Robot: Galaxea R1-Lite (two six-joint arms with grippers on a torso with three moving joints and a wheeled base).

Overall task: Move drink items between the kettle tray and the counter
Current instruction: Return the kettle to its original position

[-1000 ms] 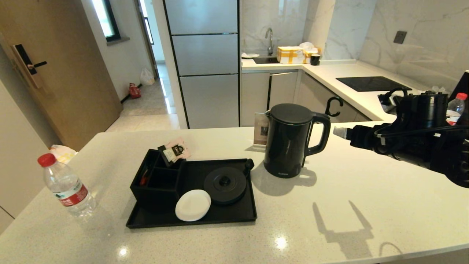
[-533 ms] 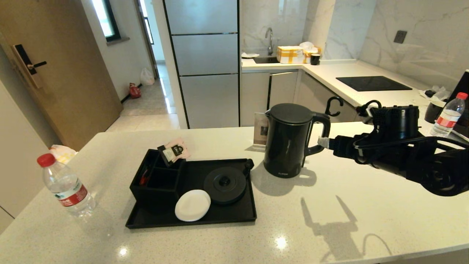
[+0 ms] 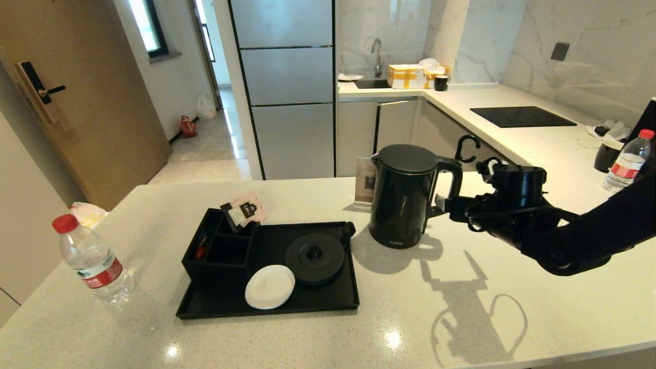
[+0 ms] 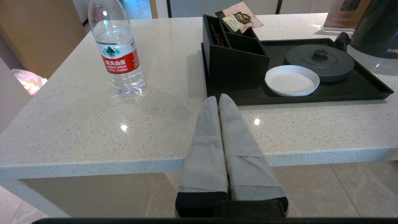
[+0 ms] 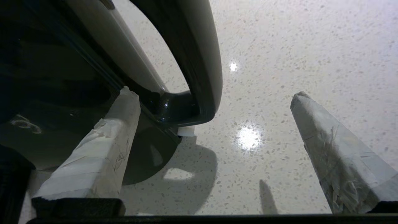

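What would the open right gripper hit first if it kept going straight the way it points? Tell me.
Most likely the loop handle of the tall glossy black electric kettle: the right gripper points at it with its jaws wide apart on either side of the handle's lower end, though depth is unclear.

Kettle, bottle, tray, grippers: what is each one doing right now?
Tall glossy black kettle: upright on the counter, lid shut, off its base.
Small clear water bottle: upright, red cap on.
Flat black tray: round kettle base bare.
Right gripper: open around the kettle handle.
Left gripper: shut, holding nothing.
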